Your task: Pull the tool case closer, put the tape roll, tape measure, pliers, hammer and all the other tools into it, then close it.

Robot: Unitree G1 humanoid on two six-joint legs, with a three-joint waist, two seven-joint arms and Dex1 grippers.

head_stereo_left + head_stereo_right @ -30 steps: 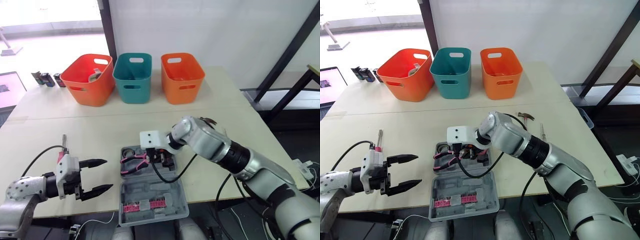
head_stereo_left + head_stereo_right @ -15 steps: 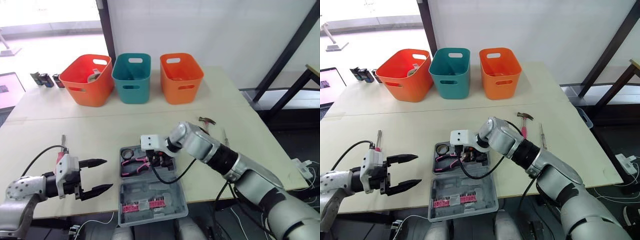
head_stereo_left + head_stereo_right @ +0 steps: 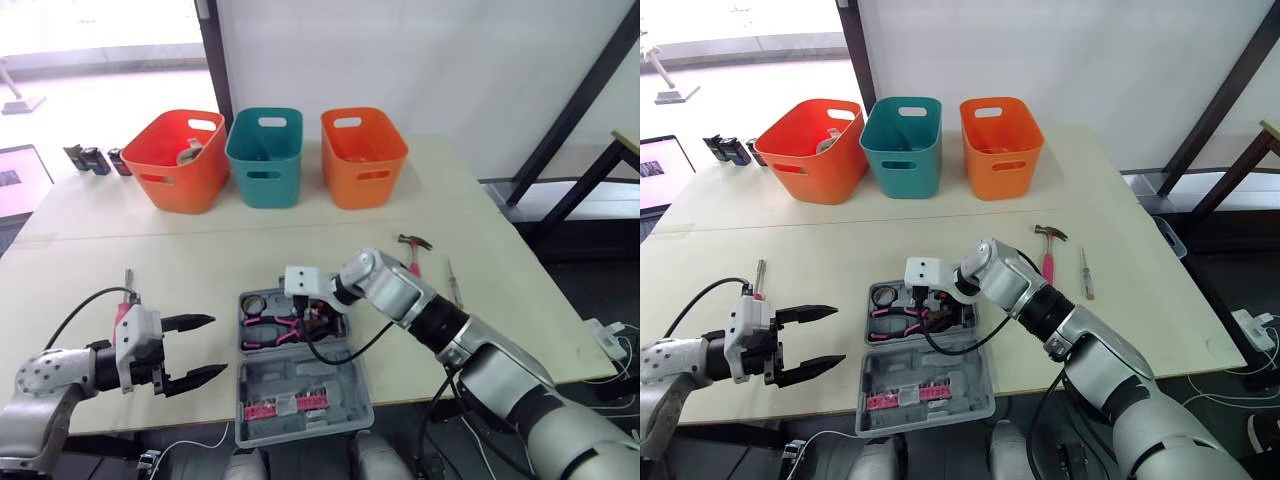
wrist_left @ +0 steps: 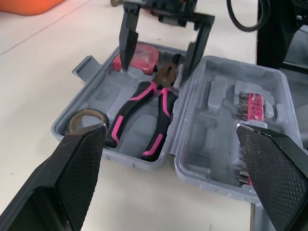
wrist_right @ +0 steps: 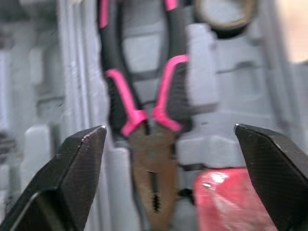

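the pliers [image 4: 144, 115] lie in their moulded bed in the base half of the open tool case [image 4: 207, 139], with the tape roll [image 4: 86, 118] beside their handles and the red tape measure [image 4: 136, 57] next to their head. the step in hand therefore looks like letting go of the pliers and clearing out. to do it well, the right gripper [image 4: 155, 72] should lift straight up out of the case with its fingers spread, so that neither tip catches the pliers' head or nudges the tape measure out of its pocket. it is worth checking that the pink handles sit flat in the recess, since anything standing proud would likely stop the lid shutting. the hammer [image 3: 410, 250] and a thin screwdriver [image 3: 453, 283] lie on the table [image 3: 200, 250] to the right of the case, apart from it, and seem the next pickups for this arm. the right arm reaches in from the right with the elbow bent and the forearm swung leftward across the table. its wrist is turned down so the fingers point into the base half; they are released, one on each side of the pliers' head, grasping nothing. the left gripper [image 3: 218, 345] hovers over the near table edge just left of the case, pointing toward it. its fingers are spread apart and empty, not touching the case, and it could steady the case if it slides.
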